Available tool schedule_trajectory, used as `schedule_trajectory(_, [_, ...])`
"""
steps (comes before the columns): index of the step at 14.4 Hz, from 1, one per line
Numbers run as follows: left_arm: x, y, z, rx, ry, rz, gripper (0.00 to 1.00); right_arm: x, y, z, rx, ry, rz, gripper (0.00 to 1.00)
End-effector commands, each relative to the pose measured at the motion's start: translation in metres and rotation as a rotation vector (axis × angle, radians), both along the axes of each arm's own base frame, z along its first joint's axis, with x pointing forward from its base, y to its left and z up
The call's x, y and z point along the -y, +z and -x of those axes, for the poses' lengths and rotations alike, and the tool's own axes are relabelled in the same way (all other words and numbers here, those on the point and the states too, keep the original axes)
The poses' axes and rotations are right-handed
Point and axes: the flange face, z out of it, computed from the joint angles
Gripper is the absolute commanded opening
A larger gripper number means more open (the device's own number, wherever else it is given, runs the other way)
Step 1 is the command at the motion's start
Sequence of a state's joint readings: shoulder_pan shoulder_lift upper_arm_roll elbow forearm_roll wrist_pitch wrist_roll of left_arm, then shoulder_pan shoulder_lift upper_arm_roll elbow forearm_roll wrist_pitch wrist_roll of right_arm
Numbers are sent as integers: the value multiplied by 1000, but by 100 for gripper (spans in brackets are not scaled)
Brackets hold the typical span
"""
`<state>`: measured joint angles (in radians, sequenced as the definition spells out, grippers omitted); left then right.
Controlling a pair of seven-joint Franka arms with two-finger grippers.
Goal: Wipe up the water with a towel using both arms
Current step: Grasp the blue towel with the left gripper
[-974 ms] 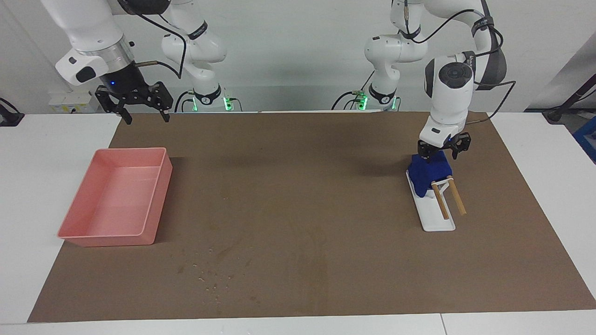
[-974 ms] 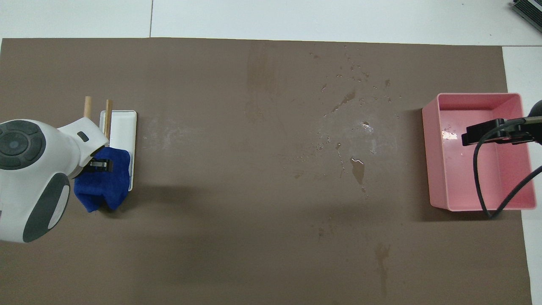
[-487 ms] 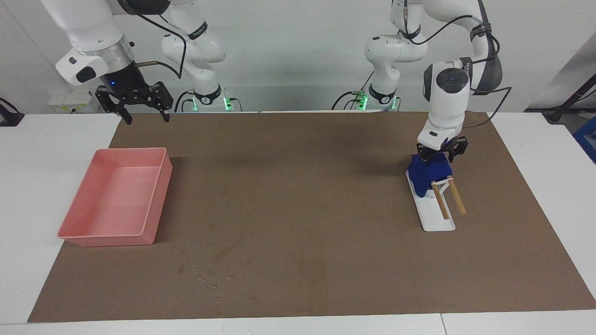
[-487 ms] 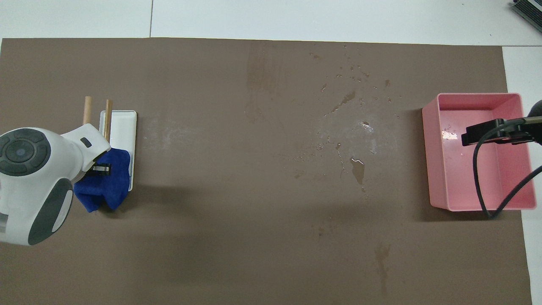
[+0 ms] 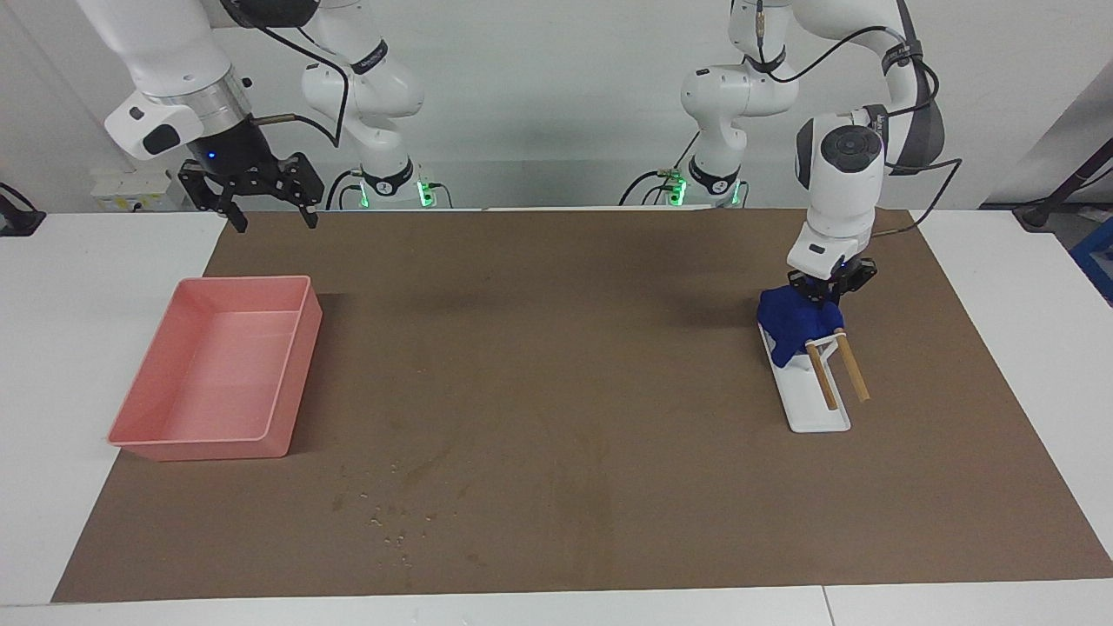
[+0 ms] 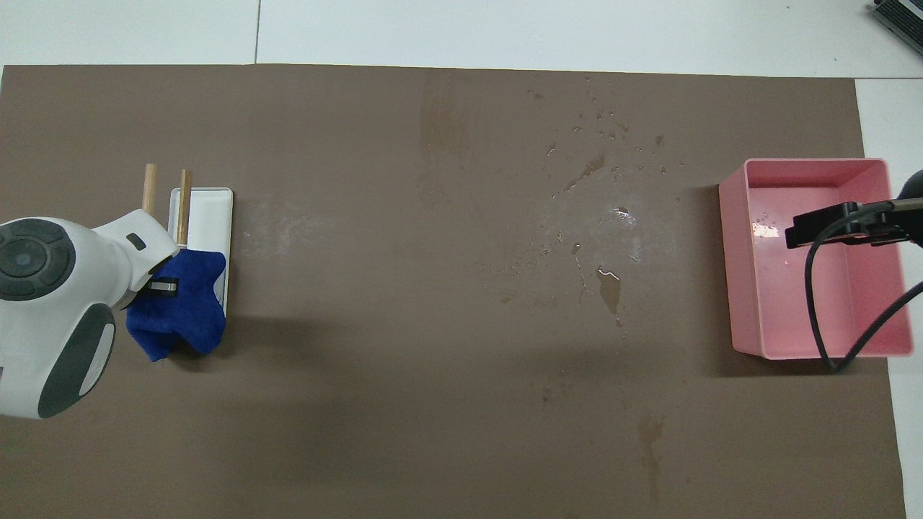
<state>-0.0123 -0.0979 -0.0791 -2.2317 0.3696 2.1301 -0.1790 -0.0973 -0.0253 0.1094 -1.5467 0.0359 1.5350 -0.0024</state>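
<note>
Left gripper (image 5: 822, 296) pinched on lumpy royal-blue cloth towel (image 5: 793, 323) atop white rack (image 5: 813, 409), right gripper (image 5: 265, 204) spread above empty pink plastic tray (image 5: 217, 374).

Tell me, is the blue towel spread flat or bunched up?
Bunched up. The blue towel sits as a lumpy heap with folds on the end of the white rack nearer the robots, not spread out.

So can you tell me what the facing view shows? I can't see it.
The left claw pinches a blue towel on a white rack. Water drops dot the brown mat near a pink tray, and the right claw waits, open, above the mat's edge.
</note>
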Motion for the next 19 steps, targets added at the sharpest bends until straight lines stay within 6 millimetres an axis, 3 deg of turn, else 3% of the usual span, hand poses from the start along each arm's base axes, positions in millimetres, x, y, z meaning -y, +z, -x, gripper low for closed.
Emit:
schedule_trajectory(1, [3, -1, 2, 11, -5, -5, 0, -1, 1, 5, -7, 10, -13, 100])
schedule_trajectory(4, [7, 3, 1, 5, -9, -11, 0, -1, 1, 5, -7, 10, -13, 100])
schedule_trajectory(7, [7, 20, -5, 10, -4, -22, 0, -1, 1, 5, -7, 10, -13, 100])
schedule_trajectory(12, [6, 20, -4, 16, -7, -20, 0, -1, 1, 5, -7, 10, -13, 100])
schedule_trajectory(13, [4, 19, -4, 19, -7, -19, 10, -1, 0, 5, -9, 10, -13, 100])
schedule_trajectory(14, [5, 19, -5, 31, -14, -15, 32, -1, 0, 5, -9, 10, -13, 100])
schedule_trajectory(15, [5, 19, -6, 41, -16, -11, 37, -1, 0, 5, -9, 10, -13, 100])
schedule_trajectory(19, [7, 15, -4, 56, -27, -3, 37, -1, 1, 5, -7, 11, -13, 100])
